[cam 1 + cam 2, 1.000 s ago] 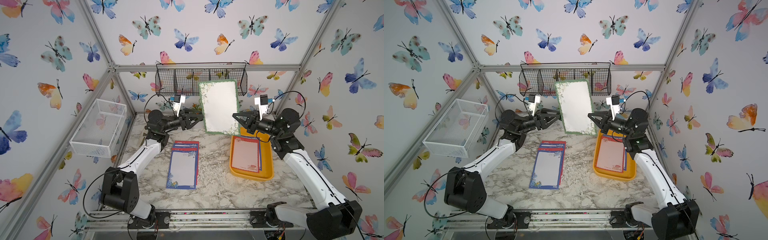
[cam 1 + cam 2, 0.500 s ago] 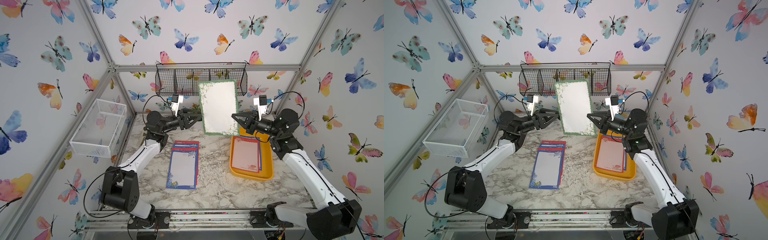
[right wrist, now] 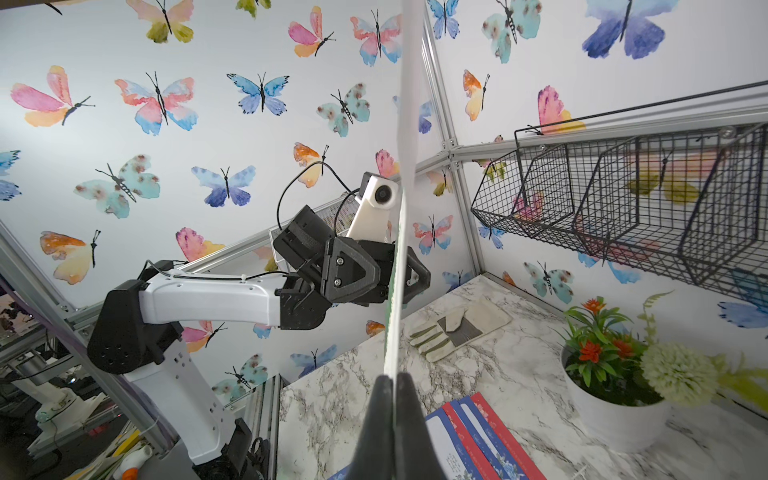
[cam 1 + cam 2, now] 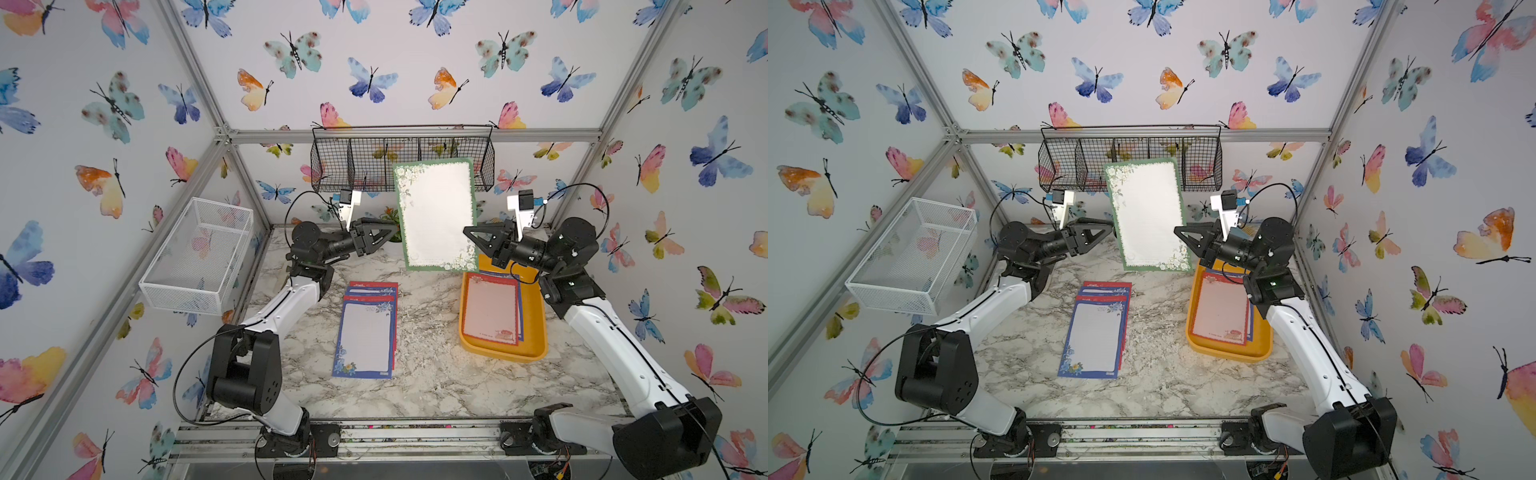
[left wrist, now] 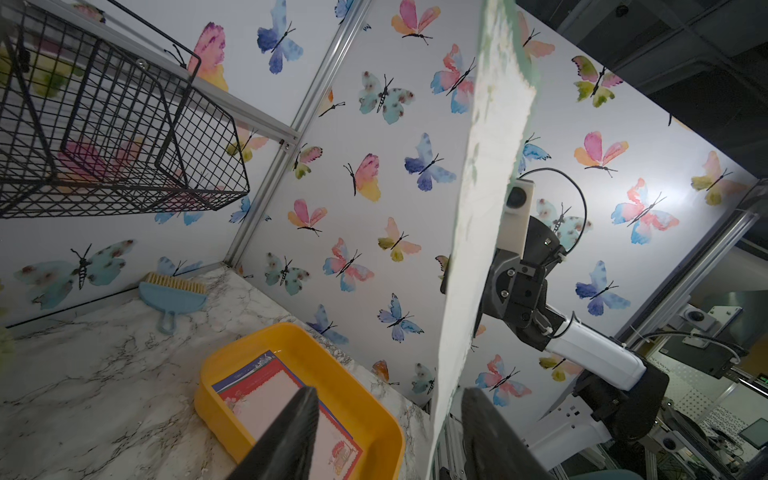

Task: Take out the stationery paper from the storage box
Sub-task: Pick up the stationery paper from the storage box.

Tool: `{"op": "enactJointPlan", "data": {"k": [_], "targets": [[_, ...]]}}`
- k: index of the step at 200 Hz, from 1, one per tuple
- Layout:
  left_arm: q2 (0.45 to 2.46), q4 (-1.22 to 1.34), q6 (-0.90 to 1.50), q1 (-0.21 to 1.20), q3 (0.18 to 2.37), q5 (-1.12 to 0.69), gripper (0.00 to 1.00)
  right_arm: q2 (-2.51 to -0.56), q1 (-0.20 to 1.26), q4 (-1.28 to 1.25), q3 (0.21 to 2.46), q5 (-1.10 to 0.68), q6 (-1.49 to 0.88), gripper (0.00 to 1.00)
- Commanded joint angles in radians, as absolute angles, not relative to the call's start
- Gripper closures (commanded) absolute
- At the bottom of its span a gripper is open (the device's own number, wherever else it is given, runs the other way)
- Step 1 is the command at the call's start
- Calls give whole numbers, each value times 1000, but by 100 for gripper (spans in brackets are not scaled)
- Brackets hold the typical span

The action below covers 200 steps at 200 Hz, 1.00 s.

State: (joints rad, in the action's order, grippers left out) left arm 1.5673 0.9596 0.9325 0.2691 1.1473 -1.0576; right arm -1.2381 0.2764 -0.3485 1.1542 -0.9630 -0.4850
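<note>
Writing: no brand or label can be read; the small print at the foot of the red-bordered pale pink sheet (image 4: pixel 490 309) is too small to make out.
In the air: the green-bordered white paper sheet (image 4: pixel 436 216) stands nearly upright above the back of the table, between the two grippers.
Right side: the right gripper (image 4: pixel 465 229) has its fingers pressed together on the lower part of that sheet's right edge.
Left side: the left gripper (image 4: pixel 388 237) has its fingers (image 5: pixel 291 432) apart at the sheet's left edge. The left wrist view shows the edge running between them, but whether they touch it cannot be told.
Box: the yellow-orange plastic tray (image 4: pixel 534 328) sits on the right of the marble table (image 4: pixel 428 374). The red-bordered sheet lies in it on top of blue-edged ones.
Already out: the blue-bordered white sheet (image 4: pixel 365 338) tops a fanned pile on the table, left of the tray and apart from it.
Since a second ago: little has changed. The sheet has the same height and tilt, both grippers are as they were, but the left arm has drawn back a few centimetres to the left.
</note>
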Motion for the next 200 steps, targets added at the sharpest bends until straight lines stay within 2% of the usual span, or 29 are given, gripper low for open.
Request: {"op": "enactJointPlan", "data": {"k": [1,26,50,116,158,168,182,200], "targets": [[1582,1013,961,292,1173,-1102,42,-1249,282,-414,1132,-1002,-520,98],[1603,1065,1011,312,1178,-1121,46,-1249,284,-426,1116,-996,-530,98],[1606,1067,1013,329,1180,-1126,53,-1254,285,-465,1093,-1008,-567,98],[1609,1115,1031,339,1162,-1114,90,-1251,289,-490,1022,-1024,-572,98],[1621,1116,1058,330,1182,-1130,100,-1216,288,-404,1020,-966,-514,95],[1623,1111,1064,328,1189,-1137,100,-1208,288,-391,1020,-955,-504,90],[1629,1071,1057,328,1206,-1151,100,-1197,288,-344,1030,-918,-481,71],[1632,914,985,326,1243,-1185,100,-1183,288,-248,1058,-866,-428,53]]}}
